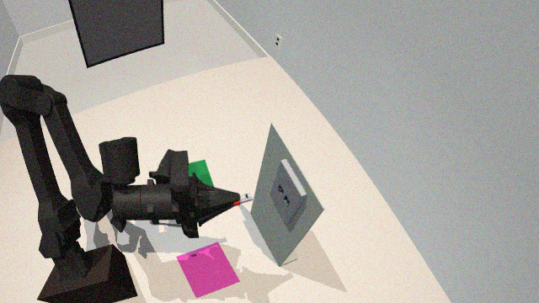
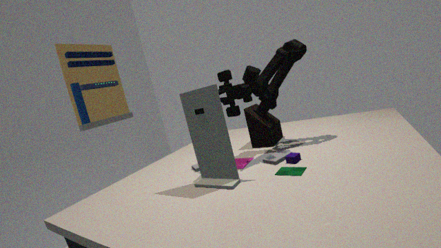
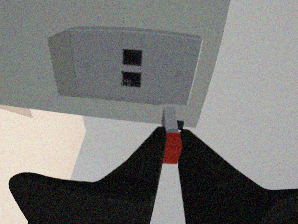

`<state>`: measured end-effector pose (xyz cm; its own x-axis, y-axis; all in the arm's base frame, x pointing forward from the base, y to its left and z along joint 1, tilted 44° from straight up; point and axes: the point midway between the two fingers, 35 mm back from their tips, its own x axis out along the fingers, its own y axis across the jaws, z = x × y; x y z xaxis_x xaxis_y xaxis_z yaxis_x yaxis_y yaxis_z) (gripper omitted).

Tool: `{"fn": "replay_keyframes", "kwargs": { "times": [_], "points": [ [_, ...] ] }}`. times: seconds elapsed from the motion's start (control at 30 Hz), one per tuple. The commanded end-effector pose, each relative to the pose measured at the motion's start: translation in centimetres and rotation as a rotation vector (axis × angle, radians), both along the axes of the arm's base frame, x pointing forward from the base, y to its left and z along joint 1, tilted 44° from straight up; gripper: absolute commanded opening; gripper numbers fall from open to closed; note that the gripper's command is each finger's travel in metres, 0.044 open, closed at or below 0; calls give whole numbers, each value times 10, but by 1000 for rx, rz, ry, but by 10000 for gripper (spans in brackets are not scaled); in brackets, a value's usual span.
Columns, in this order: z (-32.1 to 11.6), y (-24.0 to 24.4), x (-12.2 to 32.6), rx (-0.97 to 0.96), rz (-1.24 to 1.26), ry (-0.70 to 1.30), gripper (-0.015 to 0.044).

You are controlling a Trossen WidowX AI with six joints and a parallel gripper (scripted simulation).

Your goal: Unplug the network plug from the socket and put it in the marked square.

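Observation:
My gripper (image 1: 238, 199) (image 3: 171, 135) is shut on the network plug (image 1: 247, 196) (image 3: 170, 119), a light grey body with a red part (image 3: 172, 148) between the fingertips. The plug is out of the socket, in the air in front of the upright grey-green panel (image 1: 263, 177) (image 2: 211, 145) (image 3: 30, 60). Two dark socket openings (image 3: 132, 57) (image 3: 131, 79) show in the raised plate (image 3: 95, 65), above the plug in the wrist view. A magenta square (image 1: 210, 273) (image 2: 244, 162) and a green square (image 1: 202, 170) (image 2: 291, 171) lie on the table. The fingertips are hidden in the exterior view.
A purple block (image 2: 293, 158) and a flat grey item (image 2: 273, 158) lie near the green square. Another small grey item (image 2: 195, 167) shows beside the panel. The panel stands on a foot (image 2: 217, 184). The arm's dark base (image 1: 94, 278) (image 2: 263, 129) stands opposite the panel.

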<state>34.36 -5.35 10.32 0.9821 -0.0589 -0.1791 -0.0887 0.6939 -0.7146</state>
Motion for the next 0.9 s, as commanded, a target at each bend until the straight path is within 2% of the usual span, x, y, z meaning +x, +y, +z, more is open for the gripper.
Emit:
{"fn": "replay_keyframes", "kwargs": {
  "times": [0.0,0.4,0.87],
  "points": [
    [6,-4,-2,-4,5,-4,0],
    [19,-15,-10,-5,9,-1,0],
    [-42,18,-11,-20,216,210,0]
  ]
}}
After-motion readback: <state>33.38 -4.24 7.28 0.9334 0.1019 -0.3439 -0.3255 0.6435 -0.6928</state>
